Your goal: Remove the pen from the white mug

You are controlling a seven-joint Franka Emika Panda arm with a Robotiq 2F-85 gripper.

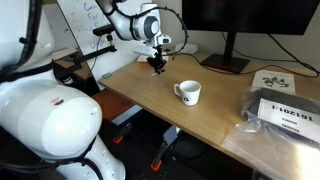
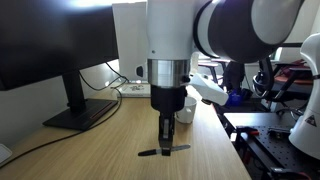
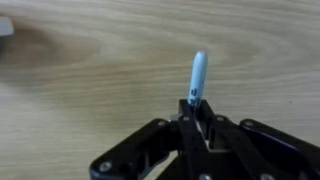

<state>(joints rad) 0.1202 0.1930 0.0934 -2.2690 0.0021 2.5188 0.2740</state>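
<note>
Over the wooden table (image 1: 150,105), the gripper (image 1: 157,64) hangs low with its jaws clamped on the pen (image 3: 198,78), held crosswise close to the wood, while the white mug (image 1: 188,93) stands upright on the tabletop well apart from it, handle turned toward the gripper, pen already out.

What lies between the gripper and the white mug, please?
Bare desk, in an exterior view, separates the gripper, shut on the pen, from the white mug.

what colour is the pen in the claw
Light blue. The slim pen partly shows in the wrist view.
</note>
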